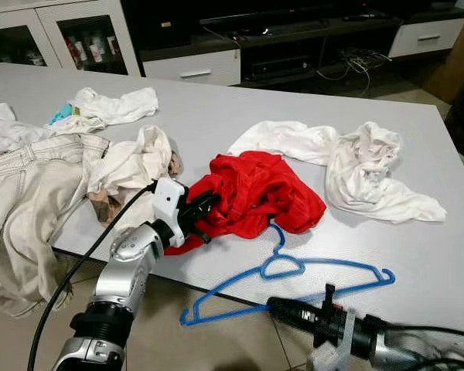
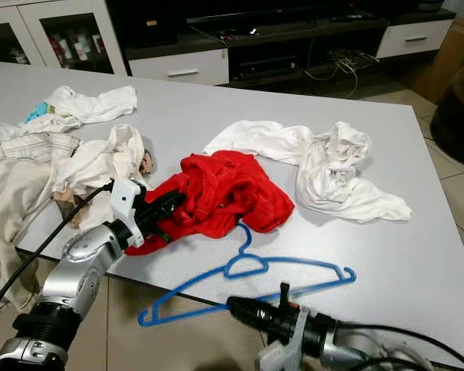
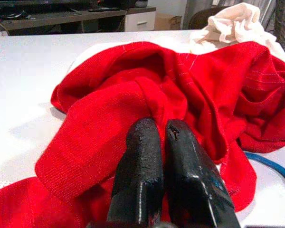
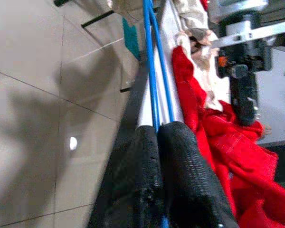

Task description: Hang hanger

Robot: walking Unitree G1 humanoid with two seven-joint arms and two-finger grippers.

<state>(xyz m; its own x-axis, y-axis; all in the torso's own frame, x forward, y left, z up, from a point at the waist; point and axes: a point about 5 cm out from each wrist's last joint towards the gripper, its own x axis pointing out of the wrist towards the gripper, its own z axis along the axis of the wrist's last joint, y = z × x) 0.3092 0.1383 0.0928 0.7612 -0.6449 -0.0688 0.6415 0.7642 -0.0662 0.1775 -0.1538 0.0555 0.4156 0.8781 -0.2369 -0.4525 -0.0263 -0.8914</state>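
Right gripper [image 1: 272, 306]: fingers pressed together on the lower bar of the blue hanger, at the table's near edge; arm reaching in from the right, below the tabletop line.
Right fingers [image 4: 147, 166]: closed side by side, blue wire running out from between the tips along the table edge.
Blue hanger [image 1: 294, 267]: lying flat near the front edge of the table; left end jutting past the edge over the floor; hook tucked up against the red garment; right shoulder resting on bare tabletop.
Left gripper [image 1: 207, 203]: fingers shut on a fold at the left margin of the red garment, just inside the near edge.
Left fingers [image 3: 141, 156]: close together, red cloth bunched between and around the tips.
Red garment [image 1: 255, 193]: crumpled mid-table, a tail trailing toward the front edge beside the left gripper.
White shirt [image 1: 356, 170]: rumpled, right of the red garment, touching or nearly touching at its sleeve.
Beige trousers [image 1: 31, 193]: draped over the left front edge, hanging toward the floor.
White cloths [image 1: 116, 104]: piled at the left, well apart from the hanger.
Table [image 1: 441, 255]: grey top; bare stretch right of the hanger and along the far side.
Floor [image 4: 33, 95]: tiled, open under the front edge.
TV cabinet [image 1: 294, 46]: beyond the far edge.
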